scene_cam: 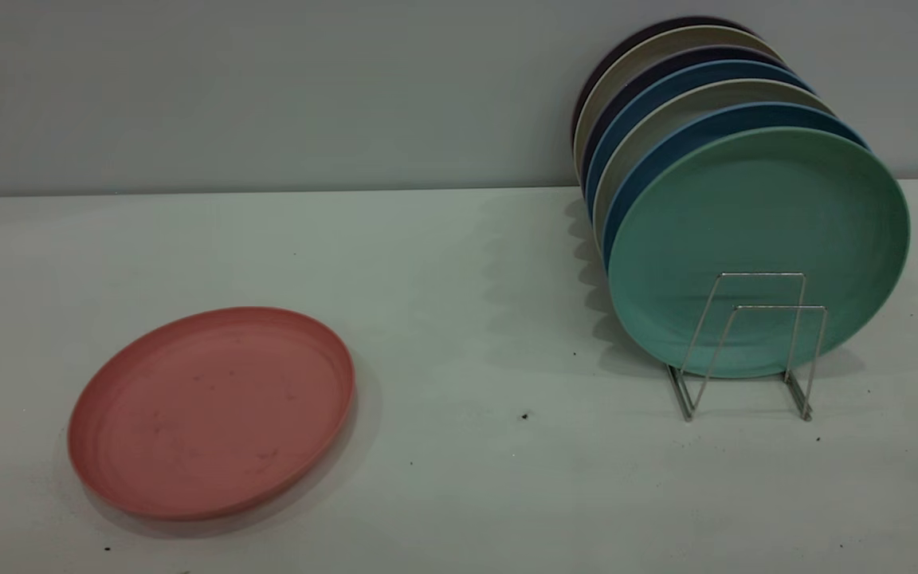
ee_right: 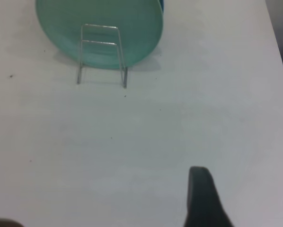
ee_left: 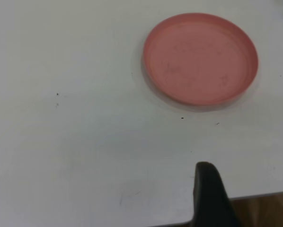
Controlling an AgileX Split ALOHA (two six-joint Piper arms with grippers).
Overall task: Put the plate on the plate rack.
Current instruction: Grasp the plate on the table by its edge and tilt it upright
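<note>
Neither arm shows in the exterior view, and each wrist view catches only one dark finger and a sliver of the other at the frame's edge — the left gripper's fingers [ee_left: 210, 196] and the right gripper's fingers [ee_right: 203, 198] — so whether either pair of fingers is wide or narrow cannot be told. The pink plate [scene_cam: 212, 412] lies flat and face up on the white bench [scene_cam: 459, 335], toward the left side in the exterior view, well apart from the left finger, with bare bench between them, and touched by nothing. The plate rack [scene_cam: 750, 343] stands toward the right side, well apart from the right finger. Its two front wire loops are bare, and behind them a mint-green plate [scene_cam: 758, 239] stands on edge. A row of further plates [scene_cam: 666, 88] — blue, pale and dark ones — stands behind it; only their upper rims show, so the wires holding them are hidden. A few dark specks [scene_cam: 524, 415] dot the bench between plate and rack.
</note>
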